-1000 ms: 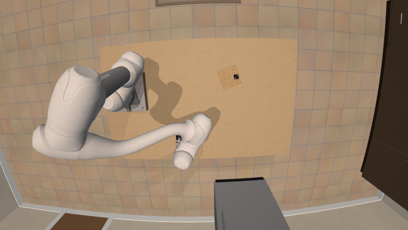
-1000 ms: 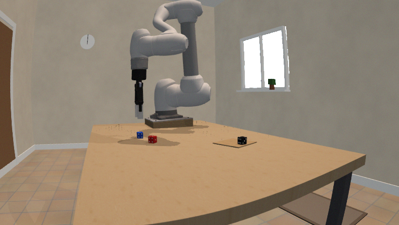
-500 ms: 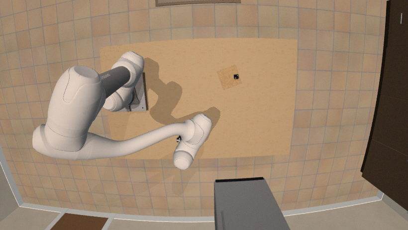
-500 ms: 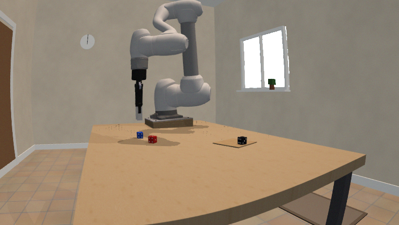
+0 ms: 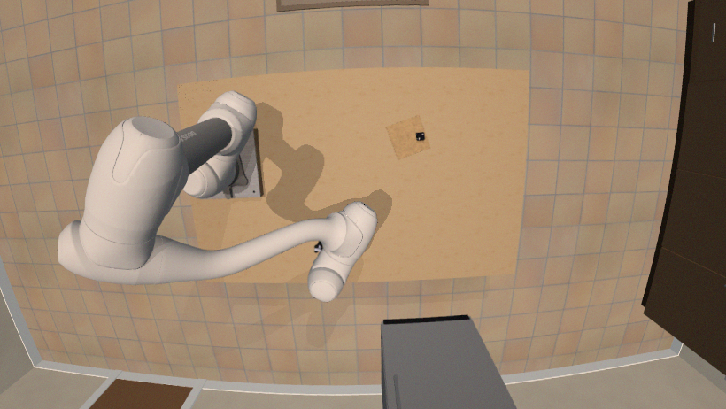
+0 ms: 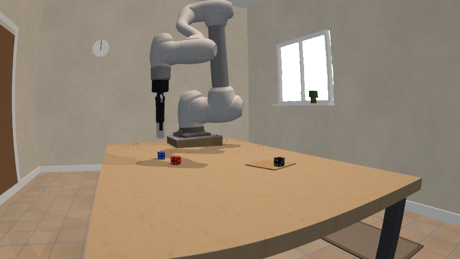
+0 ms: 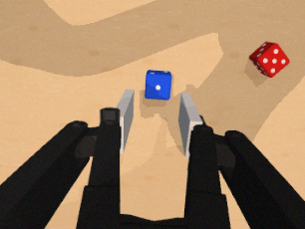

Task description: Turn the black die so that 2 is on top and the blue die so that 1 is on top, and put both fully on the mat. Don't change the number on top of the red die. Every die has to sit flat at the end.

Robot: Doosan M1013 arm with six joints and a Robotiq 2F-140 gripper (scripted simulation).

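Above the table (image 6: pixel 225 199), your gripper (image 7: pixel 157 115) hangs part-closed, gripping nothing; blue die (image 7: pixel 157 85) sits below, one pip up, red die (image 7: pixel 268 59) just right. Black die (image 6: pixel 278 161) rests on the mat (image 6: pixel 257 164).

My own shell (image 6: pixel 189 51) looks like smooth off-white plastic with a soft satin sheen, and my gripper (image 7: pixel 156 106) is matt black with pale grey, flat pads (image 7: pixel 127 114). The table (image 6: pixel 225 206) under me shows light wood with a fine grain and a matt finish. On it, the mat (image 6: pixel 257 165) looks like a thin, slightly rougher, cork-like sheet. The blue die (image 7: pixel 157 85) and the red die (image 7: pixel 269 59) near it look like smooth hard plastic, as does the black die (image 6: pixel 278 161) on the mat.
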